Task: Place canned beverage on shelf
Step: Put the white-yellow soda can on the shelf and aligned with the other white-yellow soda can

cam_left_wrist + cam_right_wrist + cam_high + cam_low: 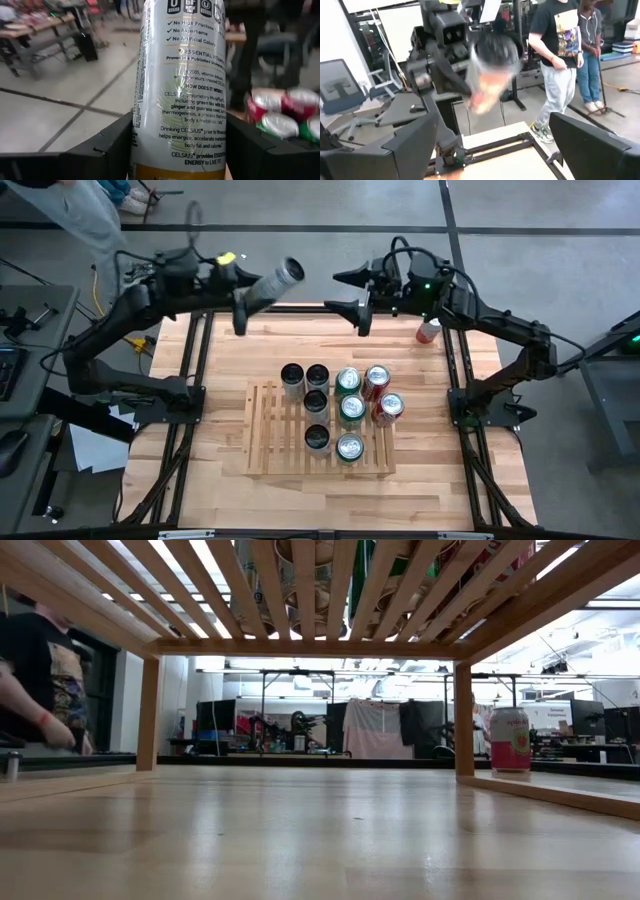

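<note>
A butcher-block desk (220,400) is seen from above, framed by dark rails, with grey floor around it. On its middle the slatted wooden shelf (268,442) is set, and nine cans are carried on it: four dark cans (316,402) toward the left arm's side, three green cans (351,409) in the middle, and two red cans (388,408) toward the right arm's side, all upright and close together. From desk height the shelf's slats are seen from beneath, with can bottoms showing through the gaps. A pink can (510,741) stands alone on the desk near the far edge, by the right arm, well apart from the shelf. Past the far edge the left claw (262,288) is held above the desk's rim, clenched on a silver can (182,85) that is tilted outward. The right claw (358,292) is raised opposite it, facing it, its fingers spread wide and nothing between them. Beyond the desk a workshop is seen, with benches, chairs and racks, and two persons (559,60) stand on the floor there.
</note>
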